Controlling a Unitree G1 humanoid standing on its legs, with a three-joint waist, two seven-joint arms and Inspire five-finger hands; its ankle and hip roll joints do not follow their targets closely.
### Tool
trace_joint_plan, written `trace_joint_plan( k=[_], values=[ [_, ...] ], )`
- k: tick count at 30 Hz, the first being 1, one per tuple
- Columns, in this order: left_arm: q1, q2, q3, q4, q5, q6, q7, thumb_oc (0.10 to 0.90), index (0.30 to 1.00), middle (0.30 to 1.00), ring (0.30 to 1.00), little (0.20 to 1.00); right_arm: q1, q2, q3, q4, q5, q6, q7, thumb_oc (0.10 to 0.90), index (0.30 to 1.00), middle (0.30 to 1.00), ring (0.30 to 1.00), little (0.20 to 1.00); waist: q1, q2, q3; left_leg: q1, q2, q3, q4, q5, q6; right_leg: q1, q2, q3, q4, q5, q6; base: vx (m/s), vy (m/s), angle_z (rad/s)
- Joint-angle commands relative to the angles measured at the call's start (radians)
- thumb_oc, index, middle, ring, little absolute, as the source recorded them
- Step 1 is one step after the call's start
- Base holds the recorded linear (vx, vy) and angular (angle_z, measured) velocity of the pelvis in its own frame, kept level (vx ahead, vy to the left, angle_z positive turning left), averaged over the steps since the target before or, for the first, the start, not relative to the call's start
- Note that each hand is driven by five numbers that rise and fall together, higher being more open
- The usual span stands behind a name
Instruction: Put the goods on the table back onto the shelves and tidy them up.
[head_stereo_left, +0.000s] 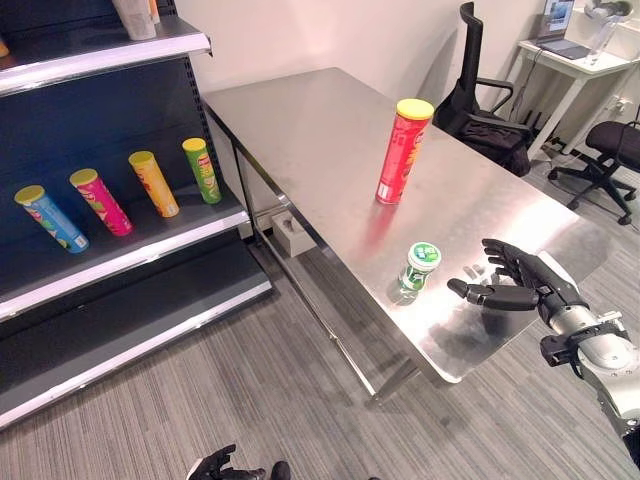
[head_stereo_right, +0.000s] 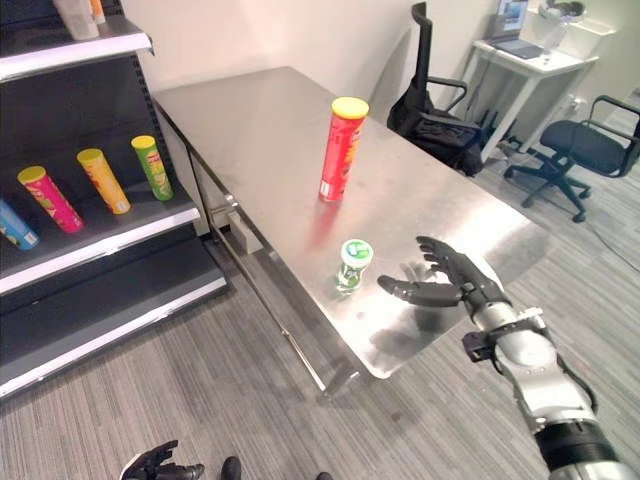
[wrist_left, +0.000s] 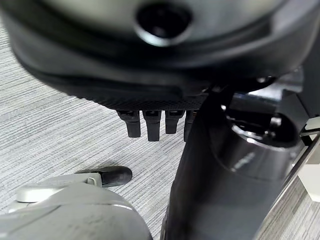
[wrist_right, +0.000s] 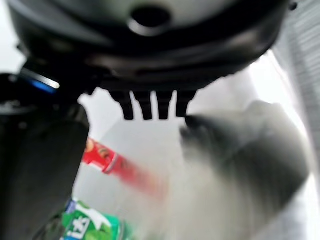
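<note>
Clearly the right hand, fingers spread, hovers just beside the small green jar, lined up to grasp it. Behind stands the red can; the left hand hangs low, fingers open.

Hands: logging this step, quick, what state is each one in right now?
Left hand: low by the floor, fingers open, holding nothing.
Right hand: open above the table, beside the small green container, not touching it.
</note>
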Motion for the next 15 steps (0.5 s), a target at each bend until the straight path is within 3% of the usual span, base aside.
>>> trace_joint_plan(
  k=[1, 15],
  values=[
    [-0.018, 0.035, -0.032, 0.042, -0.004, -0.028, 0.004, 0.8, 0.9, 0.9, 0.9, 0.9, -0.183, -0.082, 0.026, 0.012, 0.032, -0.06, -0.017, 0.8, 0.9, 0.9, 0.9, 0.9, 0.052, -0.015, -0.031, 0.044, 0.051, 0.044, 0.01, -0.072, -0.04, -0.036, -0.037, 0.013, 0.061, -0.016, 0.052, 0.01, -0.006, 0.16],
    [-0.012, 0.041, -0.02, 0.043, 0.014, -0.032, 0.0, 0.8, 0.9, 0.9, 0.9, 0.9, -0.181, -0.096, 0.08, -0.052, -0.024, -0.068, 0.016, 0.8, 0.9, 0.9, 0.9, 0.9, 0.073, -0.019, -0.026, 0.023, 0.042, 0.02, 0.01, -0.067, -0.039, -0.031, -0.049, -0.025, 0.062, -0.02, 0.055, 0.01, -0.001, 0.08]
  ],
)
